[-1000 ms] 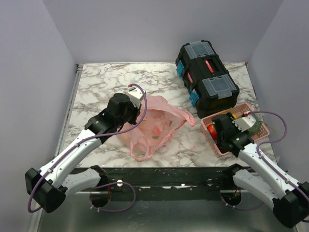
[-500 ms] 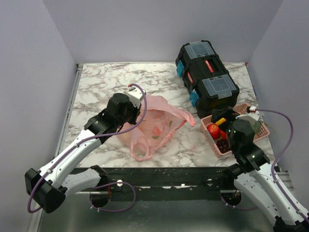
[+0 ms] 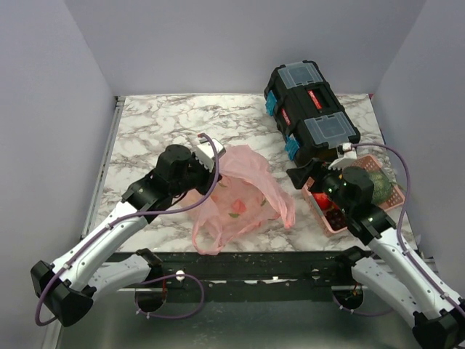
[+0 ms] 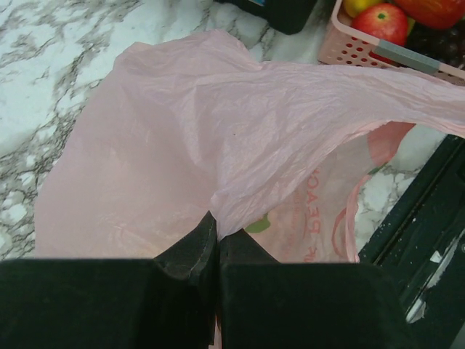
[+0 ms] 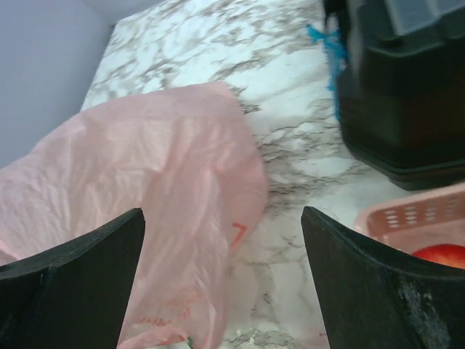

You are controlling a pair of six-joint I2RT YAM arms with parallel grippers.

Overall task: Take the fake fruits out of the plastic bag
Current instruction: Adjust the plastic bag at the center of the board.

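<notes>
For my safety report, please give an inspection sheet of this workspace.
Surface: white marble-patterned table top.
Job's things: pink plastic bag lies crumpled at centre; reddish and green shapes show through it, print on the film, not fruit.
Clutter: black toolbox at back right; pink basket holding a red apple and a green netted melon.
Grippers: left gripper shut on the bag's film; right gripper open, empty, facing the bag.
Cables: a purple cable loops from each wrist; the right one arcs over the basket.
Surroundings: plain lilac walls; black frame along near edge.

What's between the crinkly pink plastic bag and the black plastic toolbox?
Just bare marble tabletop lies between the pink plastic bag and black toolbox, clearest in the right wrist view.
</notes>
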